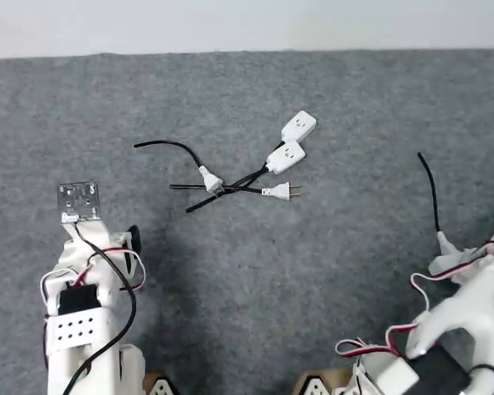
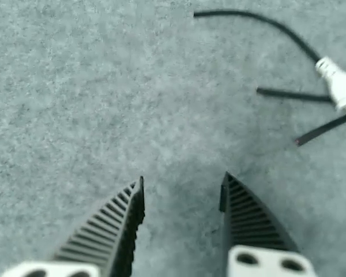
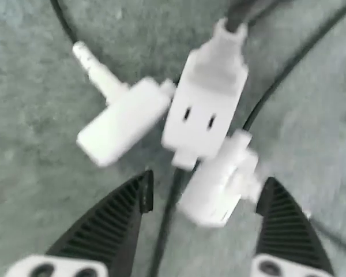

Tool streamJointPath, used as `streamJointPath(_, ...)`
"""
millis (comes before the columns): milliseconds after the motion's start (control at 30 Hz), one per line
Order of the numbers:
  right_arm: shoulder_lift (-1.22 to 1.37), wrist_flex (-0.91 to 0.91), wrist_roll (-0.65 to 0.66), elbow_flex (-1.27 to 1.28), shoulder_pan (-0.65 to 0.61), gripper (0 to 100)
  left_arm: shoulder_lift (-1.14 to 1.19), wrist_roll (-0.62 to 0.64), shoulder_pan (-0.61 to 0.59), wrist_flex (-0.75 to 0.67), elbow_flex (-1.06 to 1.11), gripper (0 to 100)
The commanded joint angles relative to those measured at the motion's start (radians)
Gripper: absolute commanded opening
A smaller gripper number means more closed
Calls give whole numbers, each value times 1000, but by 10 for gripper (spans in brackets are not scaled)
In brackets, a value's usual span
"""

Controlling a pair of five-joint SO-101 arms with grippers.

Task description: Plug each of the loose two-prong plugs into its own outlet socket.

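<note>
A two-prong plug (image 1: 280, 192) lies loose near the centre of the bench (image 1: 230, 313), prongs toward 3 o'clock. A second plug (image 1: 210, 178) sits at its 9 o'clock on crossing black cords (image 1: 239, 183), and two white sockets (image 1: 286, 155) lie side by side at its 1 o'clock.

Another tangle sits at the bench's 4 o'clock edge: a slotted socket (image 3: 205, 109) touching a white connector (image 3: 219, 193) whose prongs I cannot make out. The right claw (image 3: 207, 179) hangs spread around that connector, pinching nothing. The left claw (image 2: 181, 184), also spread, hovers over bare bench at 8 o'clock.

The grasp probably wants the right claw closing on the connector's flat body, clear of its cord, so the connector stays square to the slots. A skewed pinch could twist it.
</note>
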Motion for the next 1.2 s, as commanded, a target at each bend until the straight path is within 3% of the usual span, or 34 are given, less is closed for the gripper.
streamJointPath(0, -93, 160, -114, -83, -15, 182, 49, 52, 46, 37, -128, 207)
streamJointPath(133, -139, 202, -173, 28, -150, 171, 249, 48, 130, 115, -295, 209)
streamJointPath(333, -177, -77, -265, 327, -389, 166, 526, -68, 282, 133, -509, 210)
streamJointPath(800, -173, -173, -183, 405, -418, 165, 847, -84, 672, 118, -903, 210)
streamJointPath(1167, -173, -173, -149, 405, -418, 165, 1393, -94, 733, 118, -1426, 208)
